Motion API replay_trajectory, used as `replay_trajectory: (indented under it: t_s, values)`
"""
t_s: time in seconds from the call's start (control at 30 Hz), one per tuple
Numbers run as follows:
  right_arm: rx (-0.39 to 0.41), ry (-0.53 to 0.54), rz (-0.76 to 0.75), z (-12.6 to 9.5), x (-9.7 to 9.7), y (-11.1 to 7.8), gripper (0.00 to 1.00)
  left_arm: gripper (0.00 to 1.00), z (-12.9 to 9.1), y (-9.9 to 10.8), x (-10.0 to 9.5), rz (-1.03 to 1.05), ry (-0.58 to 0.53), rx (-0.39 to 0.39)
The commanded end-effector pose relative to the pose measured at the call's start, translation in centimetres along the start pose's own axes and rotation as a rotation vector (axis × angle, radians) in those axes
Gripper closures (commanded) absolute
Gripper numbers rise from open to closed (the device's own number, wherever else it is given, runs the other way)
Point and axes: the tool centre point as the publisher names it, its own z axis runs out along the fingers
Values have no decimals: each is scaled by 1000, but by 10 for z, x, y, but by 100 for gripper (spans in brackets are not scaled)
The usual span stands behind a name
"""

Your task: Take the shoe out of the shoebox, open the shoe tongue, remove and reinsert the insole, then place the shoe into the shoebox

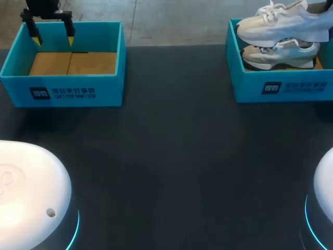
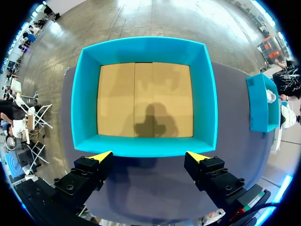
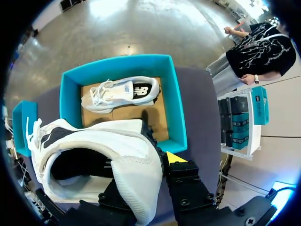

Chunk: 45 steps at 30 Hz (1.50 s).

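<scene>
Presently the upper sneaker (image 3: 94, 160), white with a dark lining, is held above the right shoebox (image 1: 250, 86) by the right gripper (image 3: 149, 159), which is clamped on the heel collar: one yellow-tipped finger is seen outside the heel, while the other is hidden by the shoe and is judged to lie inside the opening. A lower sneaker (image 1: 281, 54) of the same kind is left sitting upright on the cardboard floor of that teal box, directly beneath the held one. Well apart, at the other side of the dark table (image 1: 171, 156), the left gripper (image 1: 52, 37) is hung over the near part of the left shoebox (image 1: 62, 91), its fingers spread wide with nothing between them, and only bare cardboard is seen in that box. The first step, taking the shoe out, is judged to be under way but not finished, since the shoe is not yet set down on the table. Several risks can be expected from here: because only the soft heel fabric is pinched and the toe is left unsupported, the shoe may be swung or slipped out of the grip; the loose laces may be caught on the box wall during the carry, so that the light box is dragged or tipped; and a dropped shoe would be landed on the lower sneaker
</scene>
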Motion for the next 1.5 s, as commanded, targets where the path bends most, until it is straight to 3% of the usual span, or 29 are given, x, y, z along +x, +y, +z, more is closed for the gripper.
replay_trajectory:
  t_s: [0.03, 0.7, 0.97, 1.5]
  values:
    - [-3, -21, 2, -4, 8, -12, 100, 0, 0, 0, 0, 0, 0, 0]
    - [-14, -1, 8, -35, 80, -107, 100, 0, 0, 0, 0, 0, 0, 0]
    - [-33, 5, -8, -46, 123, -151, 100, 0, 0, 0, 0, 0, 0, 0]
    - [-32, 1, -35, -41, 204, -238, 100, 0, 0, 0, 0, 0, 0, 0]
